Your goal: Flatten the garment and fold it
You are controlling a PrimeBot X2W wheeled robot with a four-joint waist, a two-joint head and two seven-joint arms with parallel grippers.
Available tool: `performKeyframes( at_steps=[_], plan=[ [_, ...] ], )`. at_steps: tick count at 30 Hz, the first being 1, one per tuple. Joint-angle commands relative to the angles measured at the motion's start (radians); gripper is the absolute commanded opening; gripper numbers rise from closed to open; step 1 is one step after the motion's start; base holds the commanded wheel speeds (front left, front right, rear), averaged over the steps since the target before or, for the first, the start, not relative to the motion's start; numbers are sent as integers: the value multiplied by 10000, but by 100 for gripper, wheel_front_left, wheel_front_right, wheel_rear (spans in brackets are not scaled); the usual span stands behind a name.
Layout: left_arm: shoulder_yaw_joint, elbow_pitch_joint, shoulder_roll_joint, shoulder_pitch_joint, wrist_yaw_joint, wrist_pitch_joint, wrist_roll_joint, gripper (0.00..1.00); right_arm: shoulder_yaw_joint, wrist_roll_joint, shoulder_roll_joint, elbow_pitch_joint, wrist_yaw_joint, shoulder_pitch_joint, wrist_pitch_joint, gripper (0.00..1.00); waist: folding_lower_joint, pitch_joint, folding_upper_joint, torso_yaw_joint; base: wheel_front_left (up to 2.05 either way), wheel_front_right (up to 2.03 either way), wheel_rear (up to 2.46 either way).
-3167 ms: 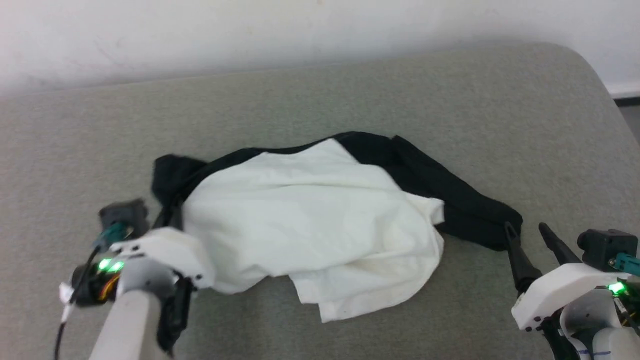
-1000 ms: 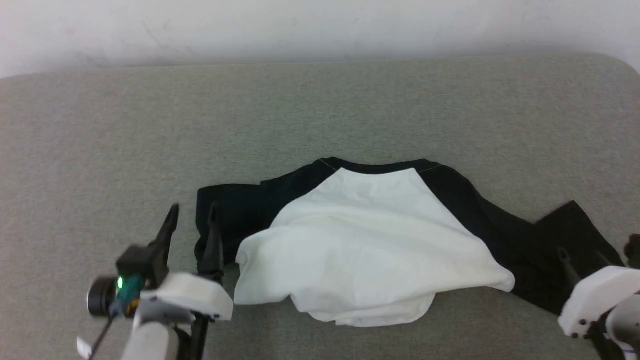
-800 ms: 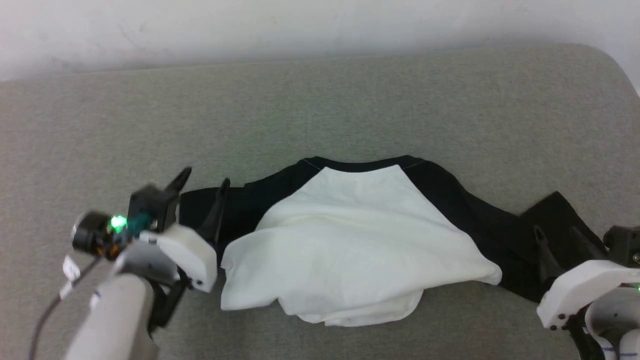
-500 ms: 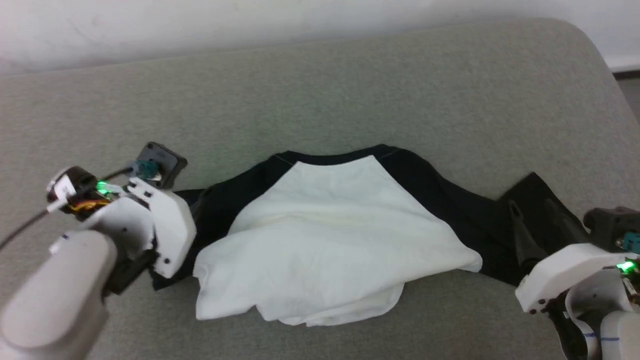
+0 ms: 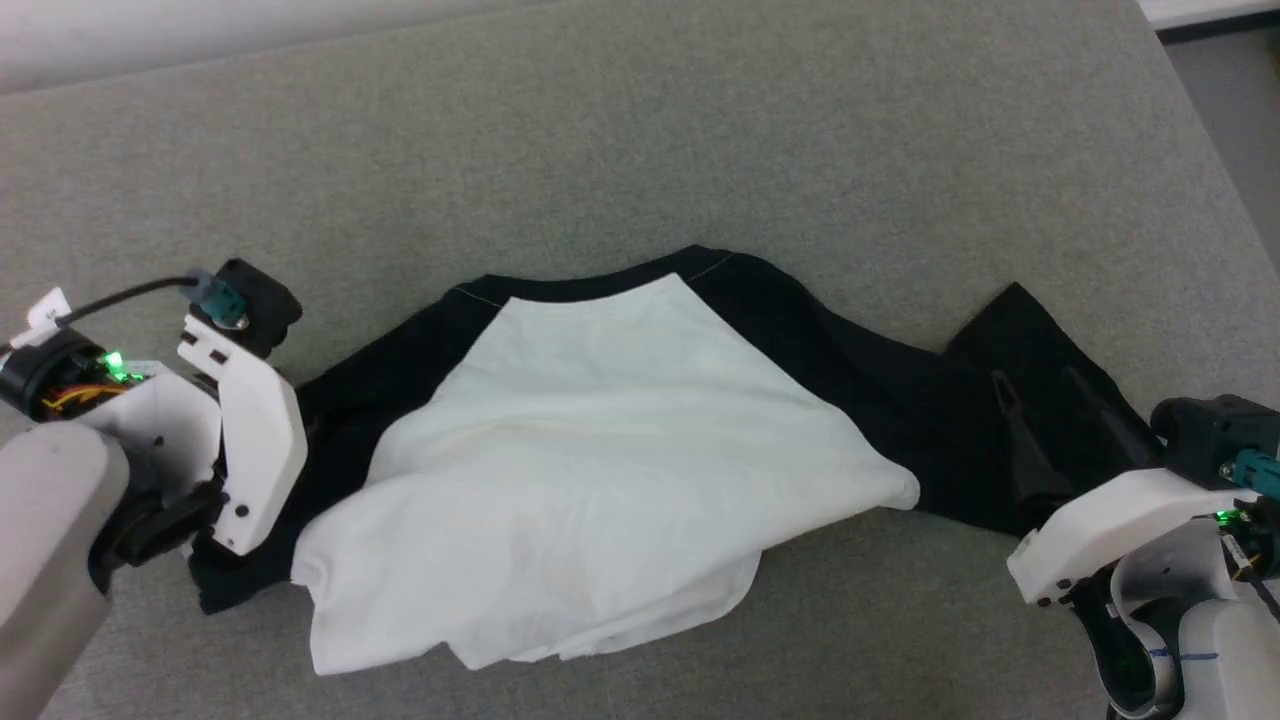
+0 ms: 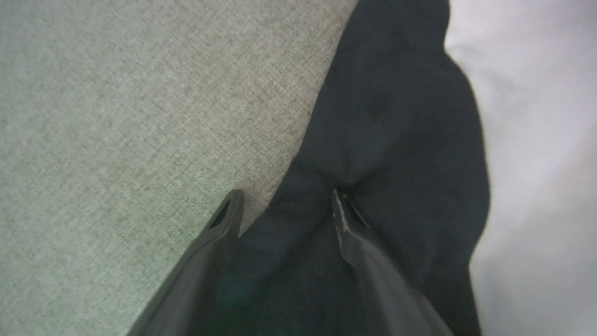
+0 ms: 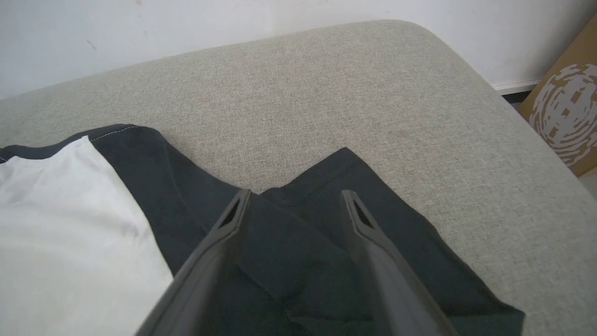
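The garment (image 5: 600, 420), white with black sleeves and collar, lies rumpled on the grey padded surface (image 5: 640, 150), its hem bunched toward me. My left gripper (image 6: 285, 195) is open and points down at the left black sleeve (image 6: 396, 116). One fingertip (image 6: 336, 198) presses a dimple into the cloth, and the other rests at the sleeve's edge on the surface. Its white housing (image 5: 250, 440) hides the fingers in the head view. My right gripper (image 5: 1040, 390) is open just above the right black sleeve (image 7: 326, 172), with nothing pinched between the fingers.
The padded surface ends in a rounded corner (image 7: 419, 32) at the far right, with floor (image 5: 1230, 110) beyond it. A cardboard box (image 7: 564, 107) stands past that edge. A white wall (image 7: 186, 28) runs along the back.
The head camera has tilted down. My left gripper turned to point down onto the left sleeve. The right gripper stays open over the right sleeve.
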Motion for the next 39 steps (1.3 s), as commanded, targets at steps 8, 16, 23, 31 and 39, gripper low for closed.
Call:
performKeyframes(
  at_steps=[8,16,23,31,39],
  plan=[
    [-337,17,-60,328,134,1076,-758,0,71,231,26,243,-19,-342,-236,100,-1,444,-1,-122,0,0,0],
    [-113,-667,-148,413,280,878,-1110,0,167,-208,26,0,-19,-578,-172,100,-1,304,-1,212,0,0,0],
    [112,-850,-204,340,259,-536,-480,0,1023,-1160,-354,56,-19,-1205,-84,100,-1,189,-1,528,0,0,0],
    [76,-679,-381,225,241,-1007,-274,0,2539,-1101,-1522,1757,-19,-2645,1816,100,-1,438,-1,882,0,0,0],
    [-45,-514,-607,27,197,-1162,-199,0,4160,-71,-2560,2519,-19,-3571,4882,27,-1,612,-1,1137,0,0,0]
  ],
)
